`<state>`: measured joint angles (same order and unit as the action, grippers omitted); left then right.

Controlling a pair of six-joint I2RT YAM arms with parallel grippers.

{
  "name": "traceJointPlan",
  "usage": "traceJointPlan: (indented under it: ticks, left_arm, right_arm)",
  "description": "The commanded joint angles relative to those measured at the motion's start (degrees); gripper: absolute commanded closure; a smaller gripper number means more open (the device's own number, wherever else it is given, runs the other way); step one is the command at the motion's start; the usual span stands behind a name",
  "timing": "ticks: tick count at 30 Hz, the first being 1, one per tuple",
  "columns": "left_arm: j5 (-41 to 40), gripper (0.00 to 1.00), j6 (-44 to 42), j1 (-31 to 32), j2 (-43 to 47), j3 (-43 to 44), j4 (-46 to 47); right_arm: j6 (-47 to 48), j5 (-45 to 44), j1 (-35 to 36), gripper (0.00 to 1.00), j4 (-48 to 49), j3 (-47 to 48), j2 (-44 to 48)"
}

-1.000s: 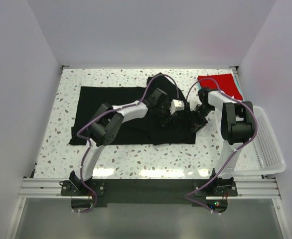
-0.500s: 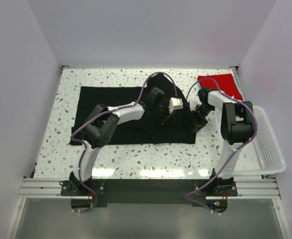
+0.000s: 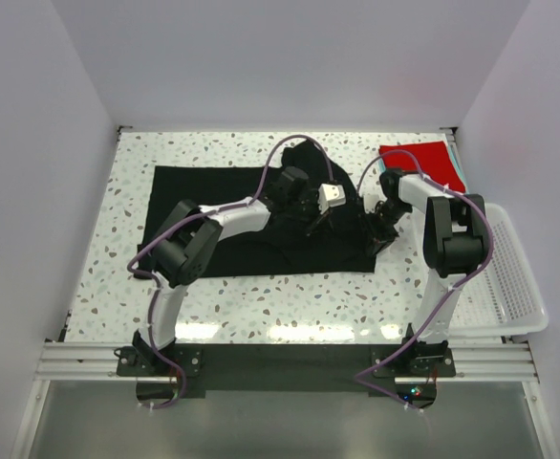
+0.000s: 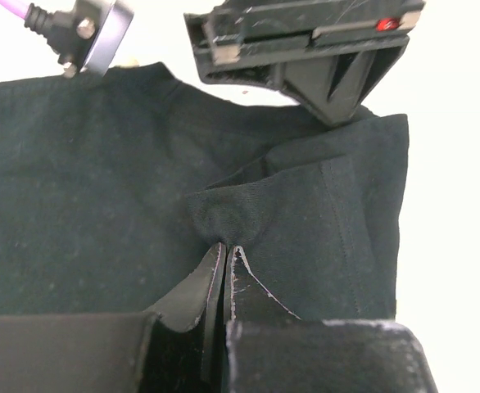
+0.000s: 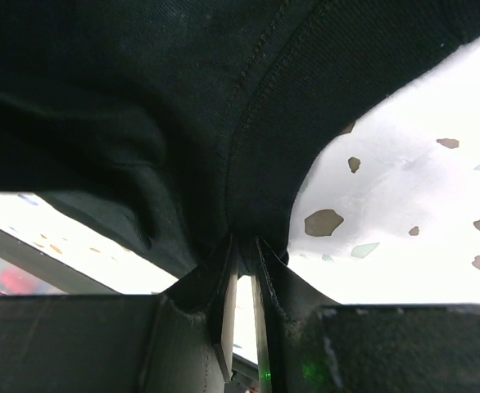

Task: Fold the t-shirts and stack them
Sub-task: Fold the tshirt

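The black t-shirt (image 3: 213, 210) lies spread across the table's middle, its right part bunched up. My left gripper (image 3: 312, 220) is shut on a small raised pinch of the black cloth (image 4: 224, 214), its fingertips (image 4: 226, 246) closed tight on the fold. Just to the right, my right gripper (image 3: 376, 232) is shut on the shirt's stitched edge (image 5: 248, 123), which lies down at the speckled table (image 5: 404, 188). A folded bright red t-shirt (image 3: 419, 158) rests at the back right, and a teal edge (image 3: 461, 178) shows beside it.
A white mesh basket (image 3: 514, 277) overhangs the table's right side. White walls enclose the table at the back and on both sides. The two wrists are close together over the shirt's right part, with the right gripper's body (image 4: 322, 57) just beyond my left fingers.
My left gripper has shut on the black shirt and shifted slightly toward the back, its elbow swinging left. The right arm has held still.
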<state>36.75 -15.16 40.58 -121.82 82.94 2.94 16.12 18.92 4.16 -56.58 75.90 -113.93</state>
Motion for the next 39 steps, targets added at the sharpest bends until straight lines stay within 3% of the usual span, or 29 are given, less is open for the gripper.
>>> traceJointPlan:
  ticks: [1, 15, 16, 18, 21, 26, 32, 39]
  left_arm:
    - [-0.5, 1.00, -0.7, -0.8, 3.1, -0.5, 3.8]
    - [-2.5, 1.00, -0.1, -1.6, 1.5, -0.4, 3.9]
    - [-2.5, 0.98, -0.1, -2.0, 1.7, -0.2, 3.7]
    - [-2.0, 0.80, -0.1, -2.3, 2.7, 0.5, 1.6]
    - [-1.1, 0.66, -2.0, -2.9, 7.4, -1.8, -1.2]
    - [0.4, 0.50, -7.6, -2.6, 17.4, -9.3, -7.5]
    - [-1.2, 0.46, -16.5, -1.1, 21.7, -15.5, -16.4]
    - [-10.5, 0.42, -24.0, 4.9, 22.9, -20.4, -16.0]
  right_arm:
    - [1.9, -4.7, 0.1, 0.82, 1.8, -1.0, -2.8]
    - [2.5, -4.2, 0.1, 0.77, -2.2, 3.5, 0.7]
    - [2.5, -4.1, 0.1, 0.76, -2.7, 3.8, 1.3]
    - [2.6, -4.0, 0.1, 0.74, -4.3, 5.2, 2.2]
    - [2.7, -3.3, 0.1, 0.69, -6.2, 6.8, 4.6]
    - [2.9, -2.0, 0.1, 0.67, -8.5, 8.1, 7.8]
    - [3.4, 1.7, 0.1, 0.63, -10.3, 6.0, 8.7]
    - [2.7, 2.4, 0.1, 0.62, -7.4, 1.5, 5.8]
